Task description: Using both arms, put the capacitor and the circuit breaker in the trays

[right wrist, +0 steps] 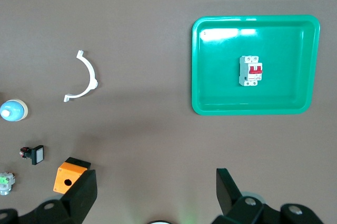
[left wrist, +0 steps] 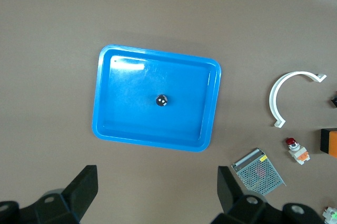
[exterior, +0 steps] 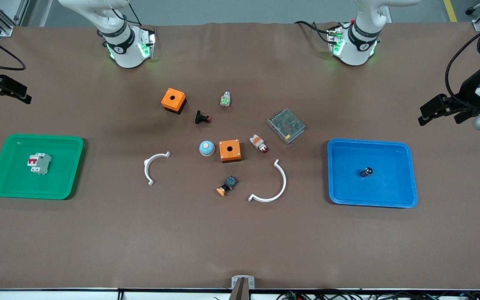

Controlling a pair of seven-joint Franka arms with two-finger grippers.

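The capacitor point(exterior: 366, 171) stands in the blue tray point(exterior: 348, 187) at the left arm's end of the table. It also shows in the left wrist view point(left wrist: 161, 100), in the middle of the tray point(left wrist: 126, 113). The circuit breaker point(exterior: 39, 163) lies in the green tray point(exterior: 15, 183) at the right arm's end; the right wrist view shows it point(right wrist: 250, 70) in its tray point(right wrist: 216, 87). My left gripper point(exterior: 440, 114) point(left wrist: 158, 182) is open and empty, high beside the blue tray. My right gripper point(exterior: 6, 95) point(right wrist: 157, 184) is open and empty, high beside the green tray.
Mid-table lie two orange boxes point(exterior: 173, 100) point(exterior: 230, 150), a black flared piece point(exterior: 202, 118), a white-orange piece point(exterior: 259, 143), a mesh-covered metal box point(exterior: 286, 125), a blue dome point(exterior: 207, 148), two white arcs point(exterior: 155, 166) point(exterior: 271, 187) and two small buttons point(exterior: 225, 99) point(exterior: 227, 185).
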